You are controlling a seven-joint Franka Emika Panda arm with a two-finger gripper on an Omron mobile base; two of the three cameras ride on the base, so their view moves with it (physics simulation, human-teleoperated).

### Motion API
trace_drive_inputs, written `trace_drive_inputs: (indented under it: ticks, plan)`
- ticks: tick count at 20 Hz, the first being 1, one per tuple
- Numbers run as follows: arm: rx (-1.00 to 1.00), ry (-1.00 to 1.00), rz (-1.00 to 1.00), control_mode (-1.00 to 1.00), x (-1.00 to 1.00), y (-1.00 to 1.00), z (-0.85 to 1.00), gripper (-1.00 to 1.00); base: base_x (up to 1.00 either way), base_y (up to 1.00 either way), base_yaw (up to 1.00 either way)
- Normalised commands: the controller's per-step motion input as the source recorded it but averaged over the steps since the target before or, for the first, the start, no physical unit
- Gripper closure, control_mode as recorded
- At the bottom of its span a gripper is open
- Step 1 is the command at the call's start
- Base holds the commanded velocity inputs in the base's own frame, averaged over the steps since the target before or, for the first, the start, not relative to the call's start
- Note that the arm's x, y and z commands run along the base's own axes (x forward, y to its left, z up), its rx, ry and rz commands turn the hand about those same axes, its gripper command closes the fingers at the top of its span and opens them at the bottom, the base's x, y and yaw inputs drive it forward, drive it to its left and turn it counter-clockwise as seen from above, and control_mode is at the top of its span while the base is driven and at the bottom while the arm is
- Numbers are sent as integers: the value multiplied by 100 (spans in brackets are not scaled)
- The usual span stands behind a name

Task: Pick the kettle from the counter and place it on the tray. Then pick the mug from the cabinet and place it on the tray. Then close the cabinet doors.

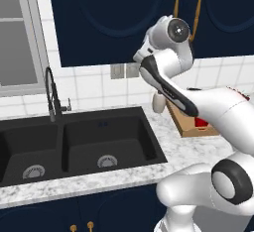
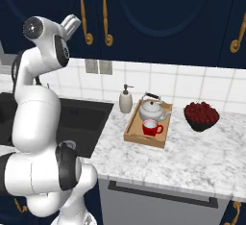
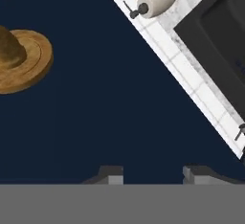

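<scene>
The silver-grey kettle [image 2: 153, 108] and the red mug [image 2: 152, 128] both stand on the wooden tray [image 2: 143, 139], which lies on the marble counter [image 2: 192, 161]. In the left base view the arm hides most of the tray [image 1: 190, 127]. The navy cabinet doors [image 2: 144, 17] look shut, their brass handles [image 2: 106, 15] side by side. My gripper [image 2: 73, 22] is raised close against the door to the left of the handles. In the hand view its fingertips [image 3: 112, 174] stand apart with nothing between them, facing the navy panel, with a brass handle foot [image 3: 21, 60] to the left.
A white soap pump bottle [image 2: 126, 100] stands left of the tray. A dark bowl of red fruit [image 2: 202, 116] sits to its right. The black double sink [image 1: 74, 144] with a tall faucet [image 1: 52, 94] lies to the left.
</scene>
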Motion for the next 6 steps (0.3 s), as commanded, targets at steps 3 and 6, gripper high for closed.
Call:
trace_drive_inputs:
  ticks: [3, 6]
  plan:
    - [3, 8, 6, -100, 55, -24, -33, -100, 0, 0, 0]
    - [1, 5, 4, -100, 42, -19, -23, -100, 0, 0, 0]
